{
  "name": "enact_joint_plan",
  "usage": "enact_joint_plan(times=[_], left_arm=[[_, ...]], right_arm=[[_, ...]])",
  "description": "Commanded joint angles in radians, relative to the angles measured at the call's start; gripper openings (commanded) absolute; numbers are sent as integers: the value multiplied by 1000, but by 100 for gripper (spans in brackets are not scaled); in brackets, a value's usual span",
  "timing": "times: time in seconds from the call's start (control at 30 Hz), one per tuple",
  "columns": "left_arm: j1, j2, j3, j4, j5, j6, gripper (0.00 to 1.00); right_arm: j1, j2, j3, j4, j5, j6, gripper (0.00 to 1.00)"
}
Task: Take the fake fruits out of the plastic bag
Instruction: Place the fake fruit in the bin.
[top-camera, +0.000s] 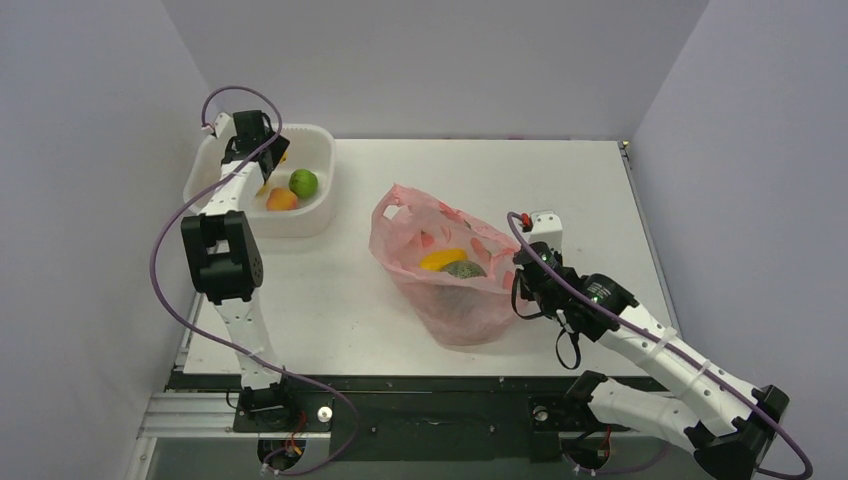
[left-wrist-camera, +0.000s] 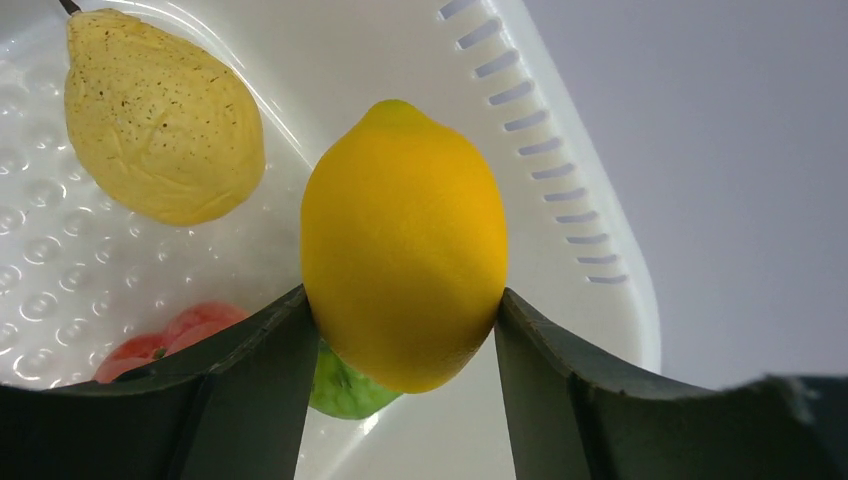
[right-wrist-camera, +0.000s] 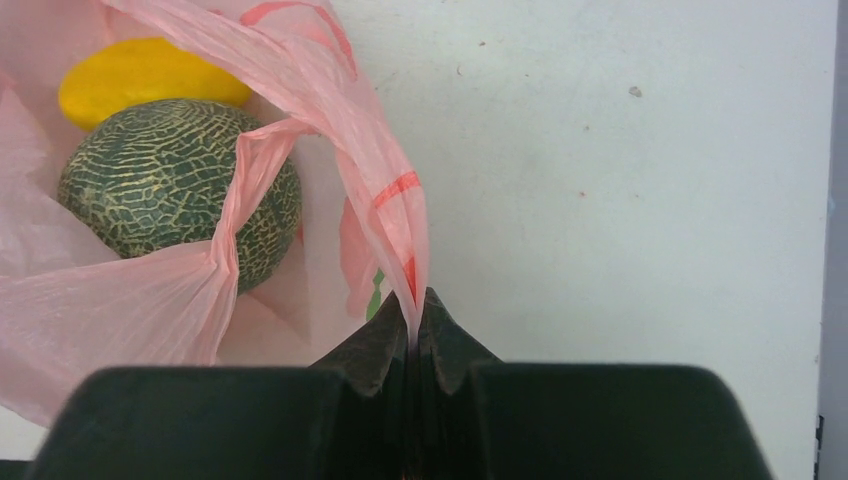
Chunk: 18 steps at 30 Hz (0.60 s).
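Gripping a yellow lemon (left-wrist-camera: 400, 220) between its fingers, the left gripper (left-wrist-camera: 400, 300) hangs over the white basin (left-wrist-camera: 560, 120), where a pale pear (left-wrist-camera: 160, 120) lies. The right gripper (right-wrist-camera: 415, 320) pinches the rim of the pink plastic bag (right-wrist-camera: 120, 300), which sits on the table (right-wrist-camera: 620, 150) holding a dark green melon (right-wrist-camera: 150, 190) and a yellow fruit (right-wrist-camera: 140, 75).

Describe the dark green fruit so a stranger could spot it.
Find the pink plastic bag in the middle of the white table. In its open mouth sits a round melon; unlike the smooth yellow fruit beside it, it is dark green with pale netted skin.
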Motion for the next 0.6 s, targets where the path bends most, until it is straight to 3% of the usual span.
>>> enact_joint_plan(times=[0.0, 0.23, 0.33, 0.57], left_arm=[[-11, 73, 122, -41, -66, 48, 58], [-7, 194, 224, -63, -69, 54, 65], [-9, 238, 271, -99, -56, 56, 72], [3, 230, 272, -90, -67, 90, 76]], right_arm=[[-28, 10, 57, -43, 41, -3, 0], [-56, 53, 100, -90, 44, -20, 0], [-67, 68, 117, -105, 44, -28, 0], [-75, 90, 137, -116, 41, -34, 0]])
